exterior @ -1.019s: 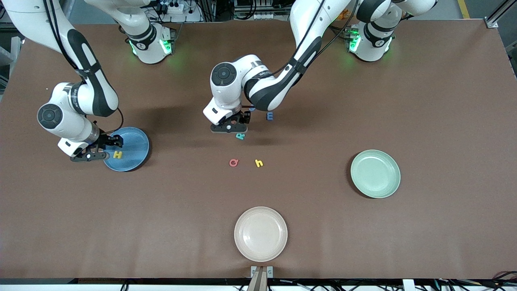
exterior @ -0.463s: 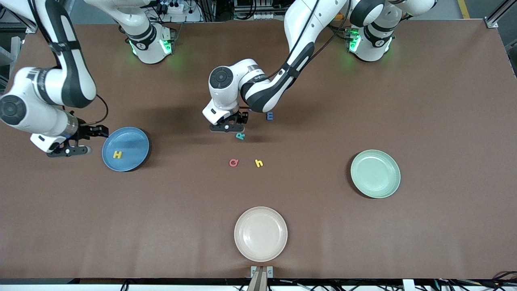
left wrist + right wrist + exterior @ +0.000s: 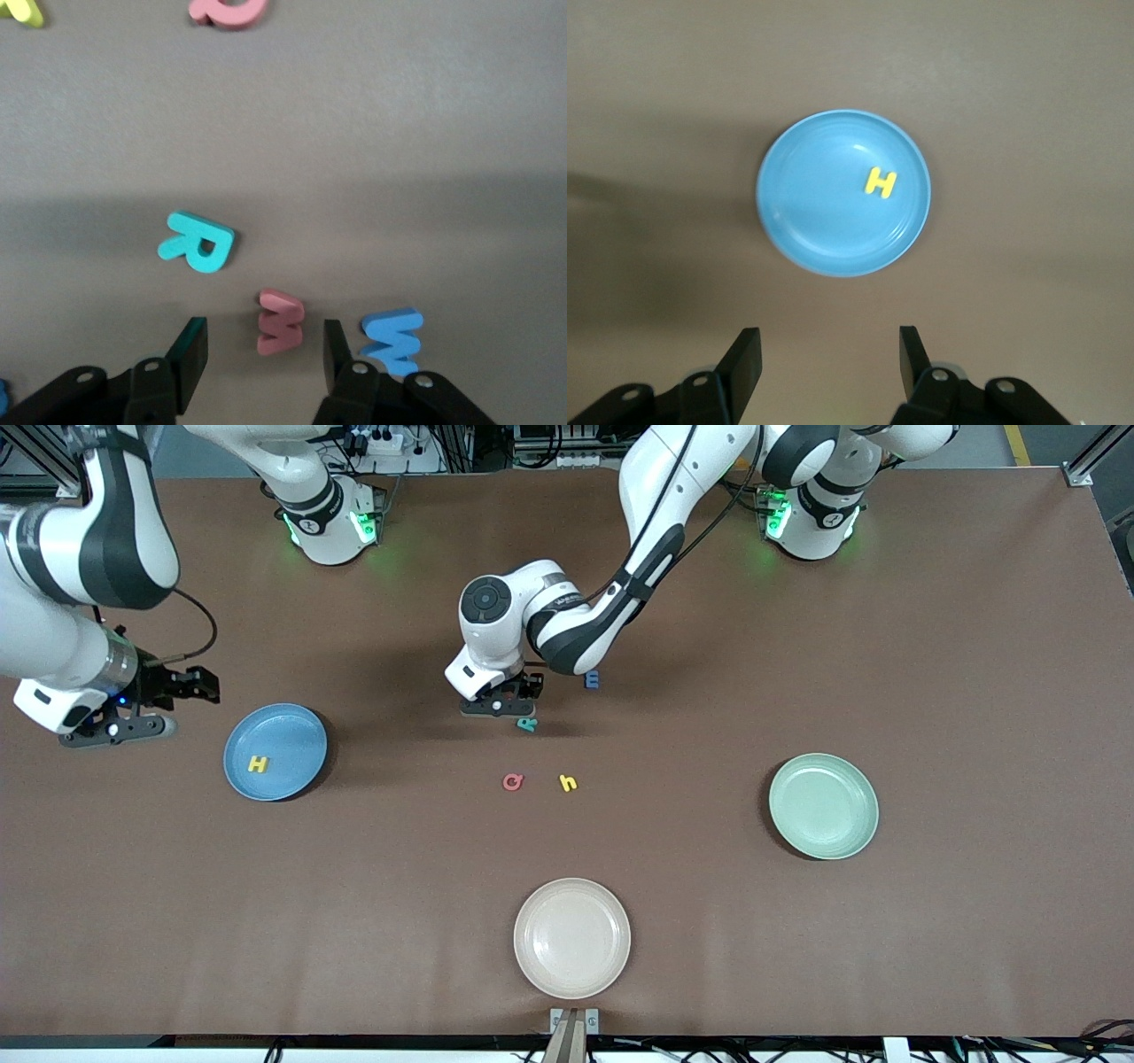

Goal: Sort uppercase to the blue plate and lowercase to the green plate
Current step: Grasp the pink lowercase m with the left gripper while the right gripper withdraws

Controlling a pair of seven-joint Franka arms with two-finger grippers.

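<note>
While the right arm is still rising through the air, its right gripper [image 3: 124,722] is hanging with fingers spread and empty over bare brown counter [image 3: 886,957], beside the blue plate [image 3: 292,731] toward the right arm's end. A yellow H [image 3: 258,763] is lying flat in that plate.

At mid-counter, the left gripper [image 3: 498,707] is sitting low, its fingers standing apart on either side of a red m [image 3: 281,322]; whether they are touching it, I cannot tell. A blue W [image 3: 392,340] is lying just outside one finger, and a teal R [image 3: 527,724] is resting just beside the gripper, nearer the front camera. A blue m [image 3: 592,680] is lying near the left arm's wrist.

Nearer the camera still, a red Q [image 3: 513,781] and a yellow h [image 3: 568,783] are sitting side by side, apart. The green plate [image 3: 797,819] is sitting toward the left arm's end, holding nothing. A beige plate [image 3: 540,965] is resting nearest the camera.
</note>
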